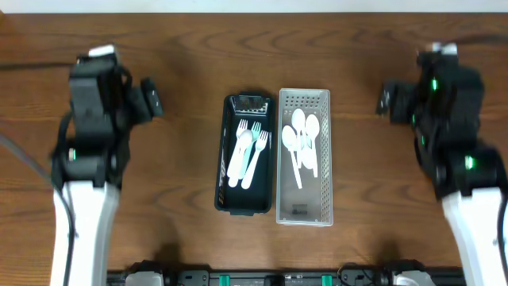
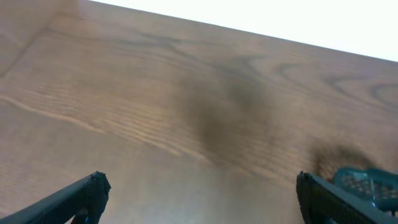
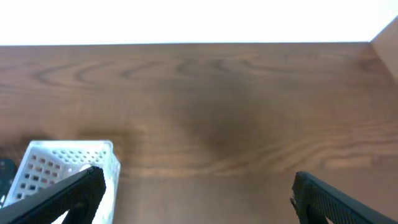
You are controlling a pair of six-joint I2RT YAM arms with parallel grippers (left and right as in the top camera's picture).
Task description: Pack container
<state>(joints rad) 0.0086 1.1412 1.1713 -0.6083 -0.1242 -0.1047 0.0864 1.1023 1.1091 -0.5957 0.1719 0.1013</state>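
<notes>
- Cutlery is in two trays side by side at the middle of the bench (image 1: pixel 159 48): a dark tray (image 1: pixel 242 203) on the left and a light tray (image 1: pixel 302 210) touching or just beside it on the right.
- Forks (image 1: pixel 246 155) and one spoon lie in the dark tray and the other spoons (image 1: pixel 302 143) in the light one, so the packing looks to you all but finished.
- To end this step well, check that no handle rides over a rim. If one does, come straight down on it from above and don't nudge the trays.
- Count three white forks. The white spoons in the light tray overlap, so take four as the likely count.
- Trays: two. Nothing loose shows on the bench.
- Your left claw (image 2: pixel 202 188) is well off to the left, jaws wide apart and empty.
- Your right claw (image 3: pixel 197 182) is well off to the right, jaws also wide apart and holding nothing.
</notes>
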